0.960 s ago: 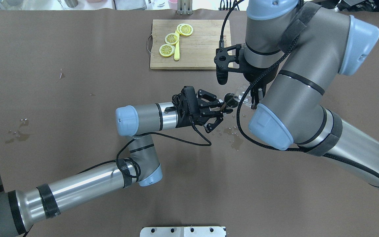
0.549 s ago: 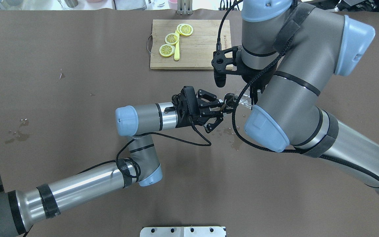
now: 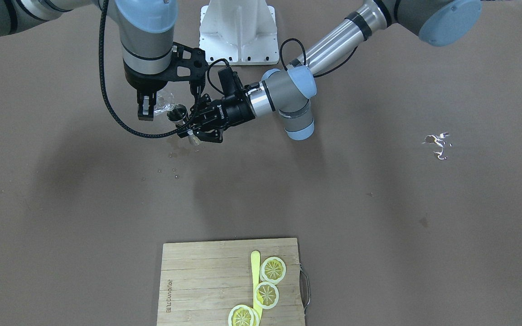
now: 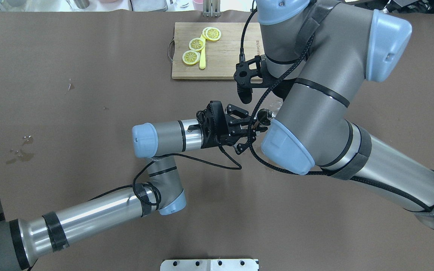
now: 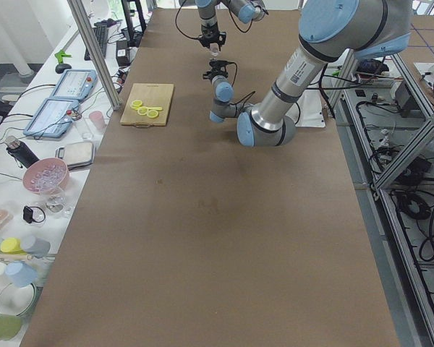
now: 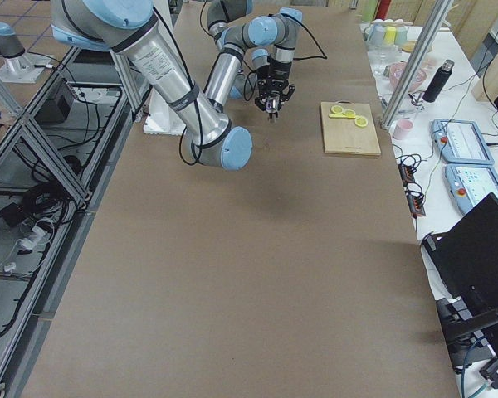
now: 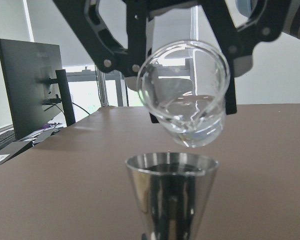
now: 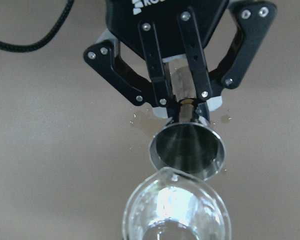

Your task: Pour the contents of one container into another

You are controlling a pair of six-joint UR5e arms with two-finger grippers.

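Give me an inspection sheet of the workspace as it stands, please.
Surface: brown table cover, wet spots below the grippers.
Job's things: jigger upright; glass tilted just above it, mouth toward the jigger, some clear liquid inside.
Clutter: cutting board with lemon slices and a yellow utensil.
Grippers: left gripper shut on the jigger's waist; right gripper shut on the glass.
Cables: black cable loops close by the jigger.
Surroundings: side table with cups, bowls.
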